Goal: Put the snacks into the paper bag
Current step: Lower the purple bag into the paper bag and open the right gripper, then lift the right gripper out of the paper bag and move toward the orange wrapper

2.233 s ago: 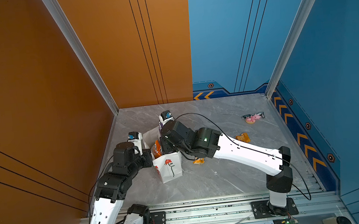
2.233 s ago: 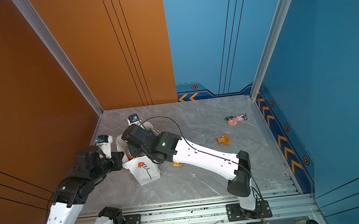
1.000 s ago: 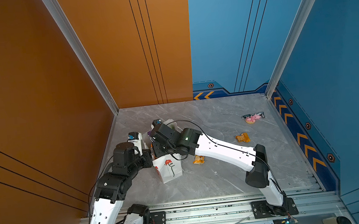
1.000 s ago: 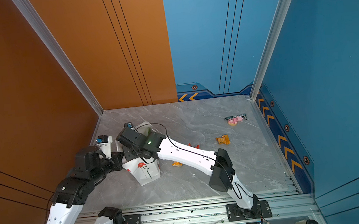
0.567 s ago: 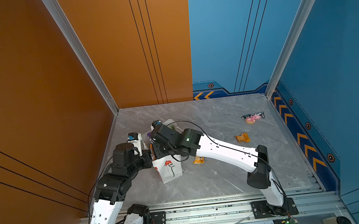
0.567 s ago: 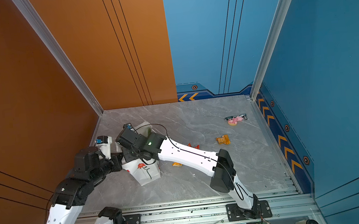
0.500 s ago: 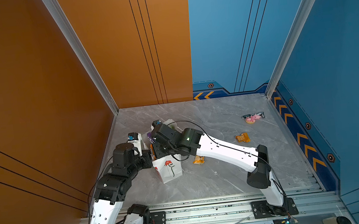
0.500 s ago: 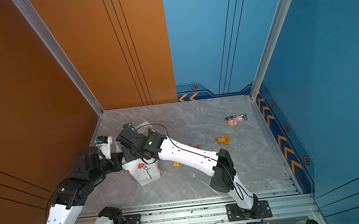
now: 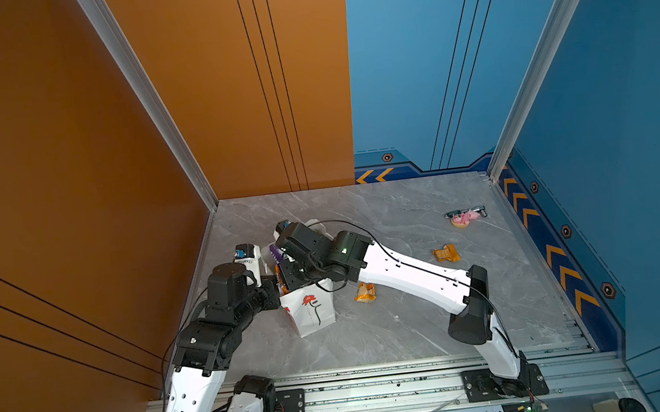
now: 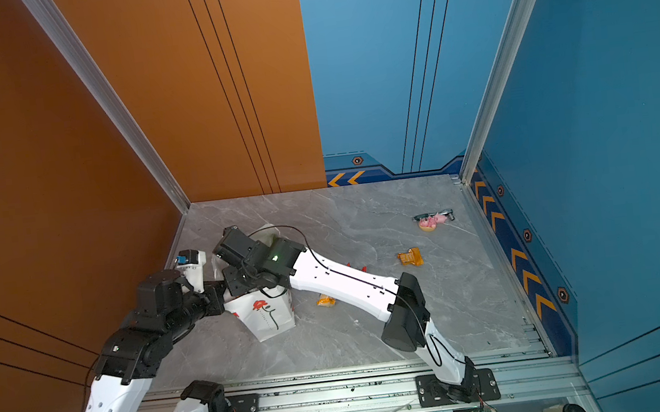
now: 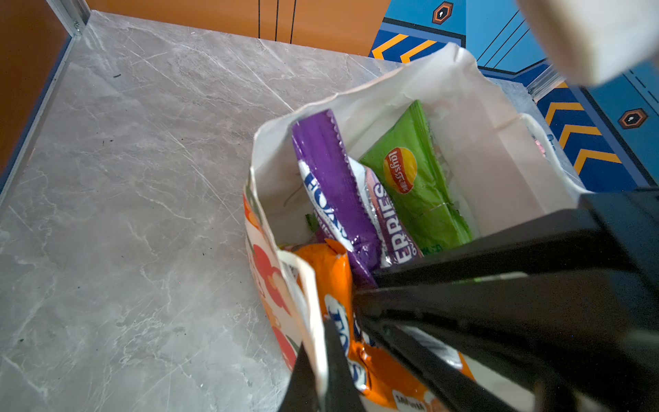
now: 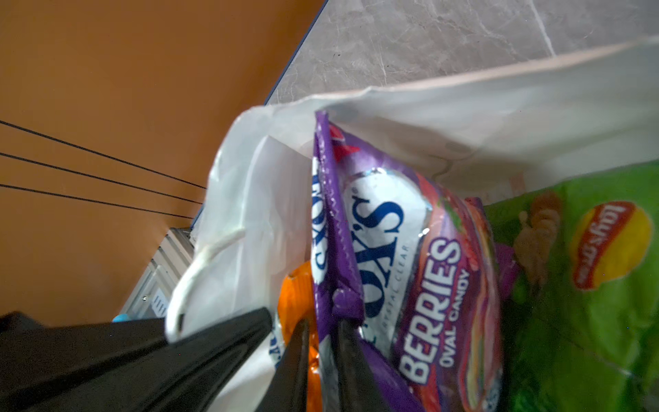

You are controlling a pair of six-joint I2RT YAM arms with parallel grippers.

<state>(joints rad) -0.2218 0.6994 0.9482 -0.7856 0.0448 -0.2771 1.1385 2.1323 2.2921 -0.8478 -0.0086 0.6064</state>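
Top views: your paper bag (image 9: 310, 309) stands on the bench (image 9: 375, 336) toward the left wall, with the flower print facing the rail. Your left fingers (image 9: 275, 294) meet its rim on the left. Your right fingers (image 9: 287, 274) dip into the bag mouth, tips hidden. The near orange-yellow packet (image 9: 365, 292) lies just right of the bag, beside the right arm. The far orange-yellow packet (image 9: 446, 253) lies well apart. The pink figurine (image 9: 463, 218) is farther back.

Left wrist: your left fingers (image 11: 338, 367) are clamped on the bag's left wall by the cord handle (image 11: 306, 285). Inside the bag, a purple packet (image 11: 331, 185) stands between a green packet (image 11: 413, 178) and an orange packet (image 11: 331, 281).

Right wrist: your right fingers (image 12: 351, 364) stand narrowly apart, with the purple packet's (image 12: 392, 249) seam in the gap. You cannot tell whether they grip it.
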